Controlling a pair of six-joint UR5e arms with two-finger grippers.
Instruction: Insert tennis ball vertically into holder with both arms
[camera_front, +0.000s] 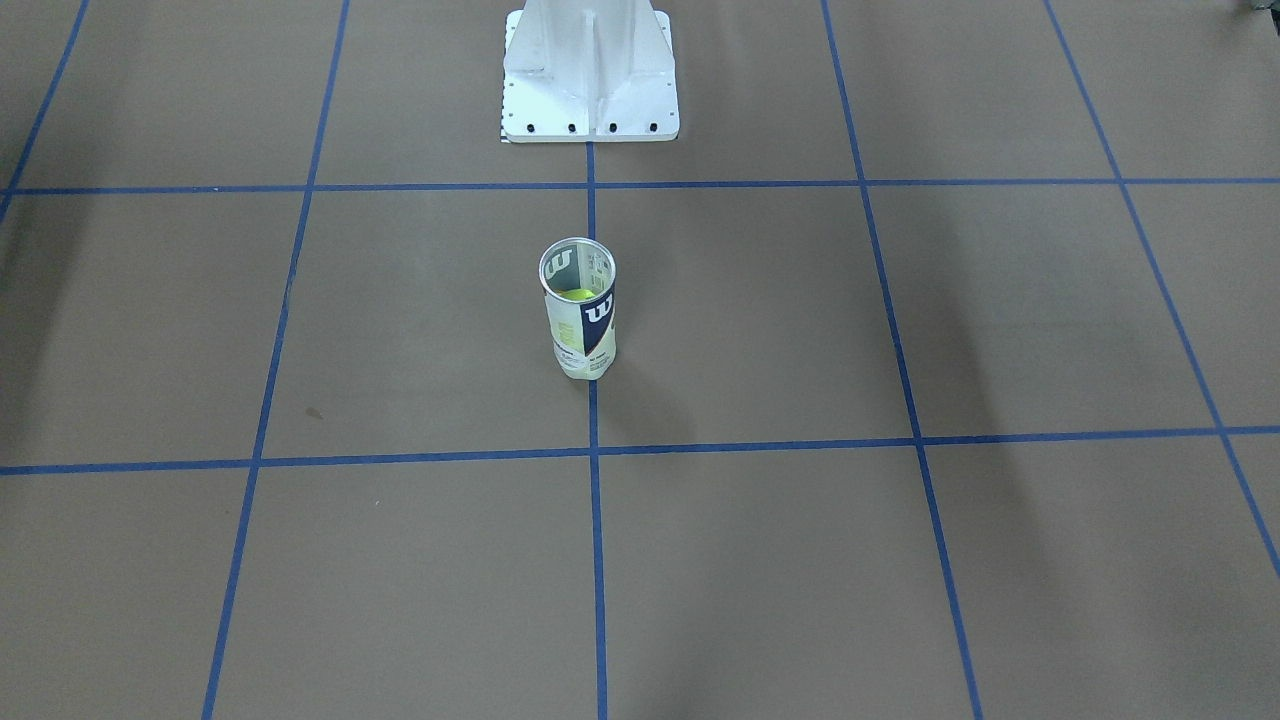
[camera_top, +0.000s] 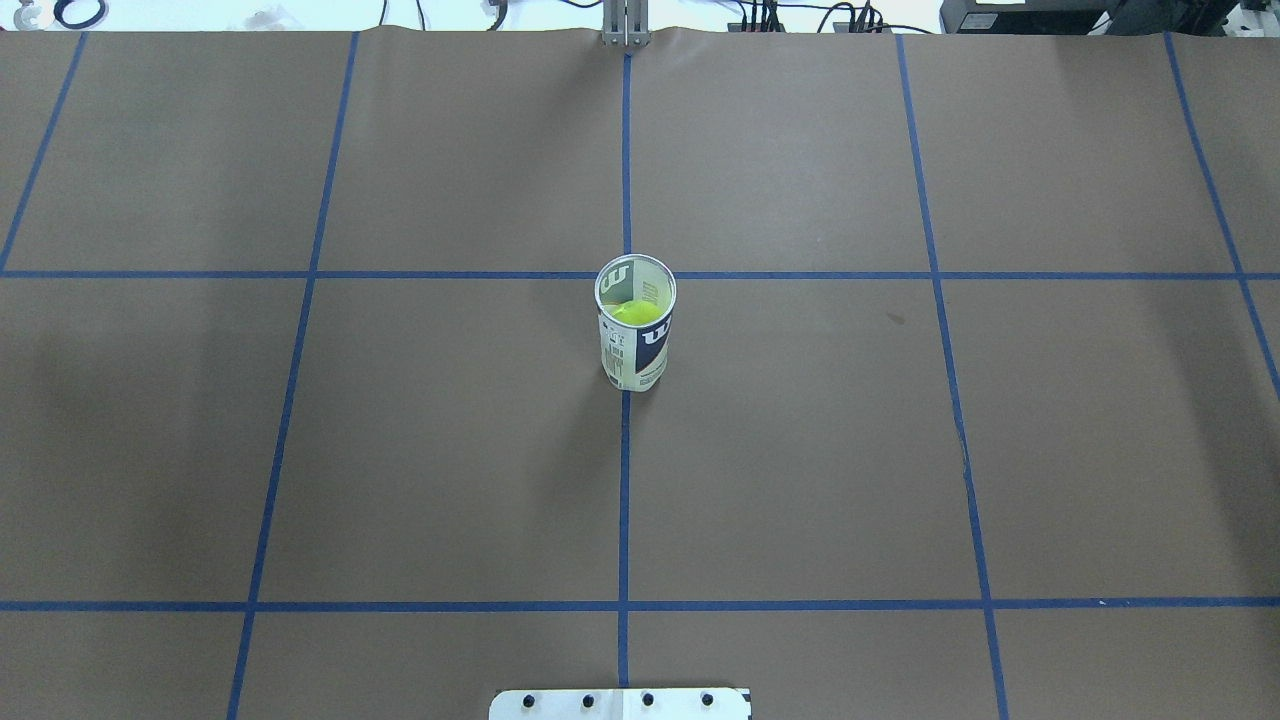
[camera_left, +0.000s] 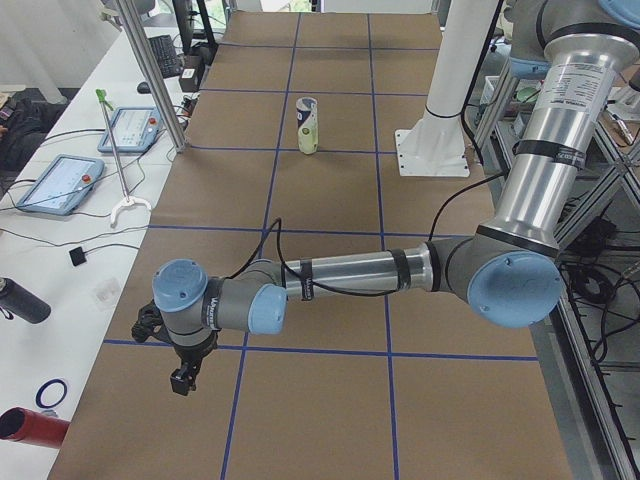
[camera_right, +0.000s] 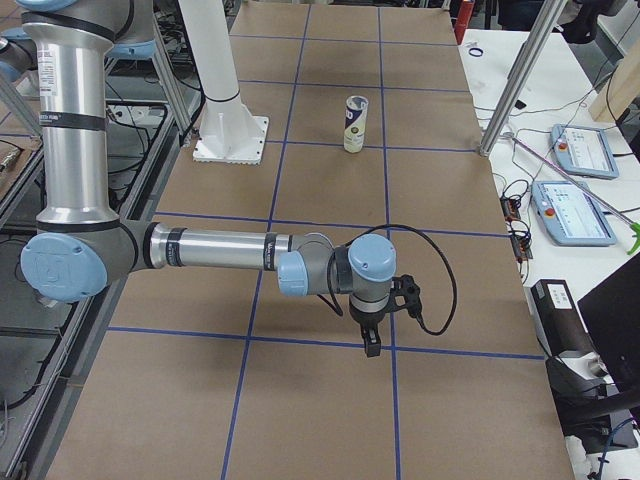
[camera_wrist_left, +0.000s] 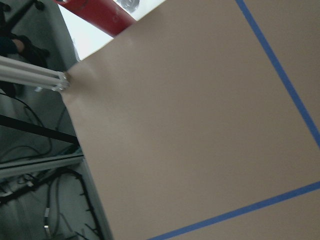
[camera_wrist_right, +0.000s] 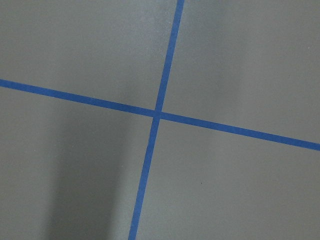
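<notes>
The holder (camera_front: 580, 322) is a clear can with a white and navy "W" label. It stands upright at the table's middle, on a blue tape line, and shows in the overhead view (camera_top: 635, 325) and both side views (camera_left: 309, 125) (camera_right: 354, 124). A yellow-green tennis ball (camera_top: 634, 312) sits inside it (camera_front: 577, 294). My left gripper (camera_left: 182, 378) hangs over the table's left end, far from the holder. My right gripper (camera_right: 371, 344) hangs over the right end, also far off. Both show only in side views, and both are open.
The white pedestal base (camera_front: 590, 75) stands behind the holder at the robot's side (camera_top: 620, 704). Blue tape lines (camera_top: 625, 500) grid the brown table. Tablets (camera_left: 62, 182) and a red bottle (camera_left: 30, 424) lie on the bench across the table from the pedestal.
</notes>
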